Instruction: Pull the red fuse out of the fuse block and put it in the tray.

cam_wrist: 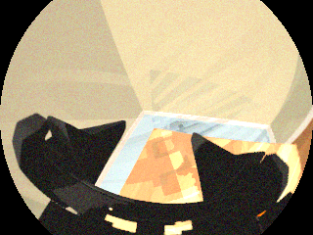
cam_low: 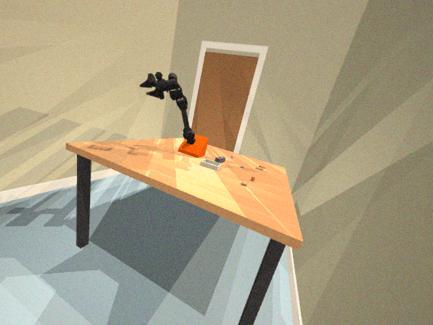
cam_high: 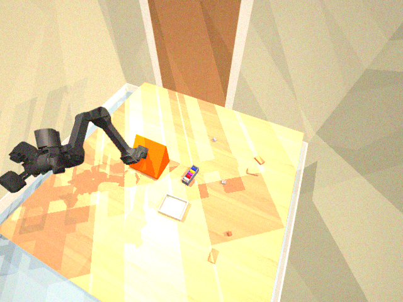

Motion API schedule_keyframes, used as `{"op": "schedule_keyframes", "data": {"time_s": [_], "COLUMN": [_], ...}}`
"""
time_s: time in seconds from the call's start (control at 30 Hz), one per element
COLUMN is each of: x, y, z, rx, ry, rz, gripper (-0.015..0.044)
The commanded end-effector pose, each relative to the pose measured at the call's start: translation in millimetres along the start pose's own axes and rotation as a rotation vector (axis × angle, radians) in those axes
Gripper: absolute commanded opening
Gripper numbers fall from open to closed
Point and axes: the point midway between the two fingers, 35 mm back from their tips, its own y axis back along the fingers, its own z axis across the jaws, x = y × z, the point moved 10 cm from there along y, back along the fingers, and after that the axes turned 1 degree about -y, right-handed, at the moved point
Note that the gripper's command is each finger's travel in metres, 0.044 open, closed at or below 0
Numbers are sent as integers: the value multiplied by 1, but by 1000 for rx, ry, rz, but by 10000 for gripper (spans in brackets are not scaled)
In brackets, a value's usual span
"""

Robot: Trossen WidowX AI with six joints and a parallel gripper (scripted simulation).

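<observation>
The red fuse (cam_high: 188, 177) stands in the dark fuse block (cam_high: 194, 177) (cam_low: 220, 160), in a row between the magenta fuse (cam_high: 190, 173) and the white fuse (cam_high: 186, 178). A yellow fuse (cam_high: 192, 171) and a blue fuse (cam_high: 194, 168) stand farther along the row. The white tray (cam_high: 169, 215) (cam_low: 210, 166) lies empty near the block. My gripper (cam_high: 7, 168) (cam_low: 143, 89) (cam_wrist: 159, 128) is open and empty, high up and far to the left of block and tray in the top and exterior views. The wrist view shows neither the block nor the tray.
An orange wedge-shaped block (cam_high: 152, 156) (cam_low: 198, 145) stands beside the arm's base, near the fuse block. Several small wooden and grey pieces lie on the table beyond the fuse block and tray, among them a reddish cube (cam_high: 229, 233) (cam_low: 252, 179) and a flat wooden piece (cam_high: 213, 256) (cam_low: 243, 184).
</observation>
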Motion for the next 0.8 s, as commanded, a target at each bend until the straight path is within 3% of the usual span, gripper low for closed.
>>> {"op": "schedule_keyframes", "data": {"time_s": [0.0, 0.17, 0.4, 0.77], "x": [1, 27, 105, 214], "y": [0, -1, 15, 81], "z": [0, 17, 53, 70], "rx": [-2, -93, -316, -687], "ry": [4, 128, 393, 714], "rz": [0, 20, 132, 337], "gripper": [374, 242, 71, 71]}}
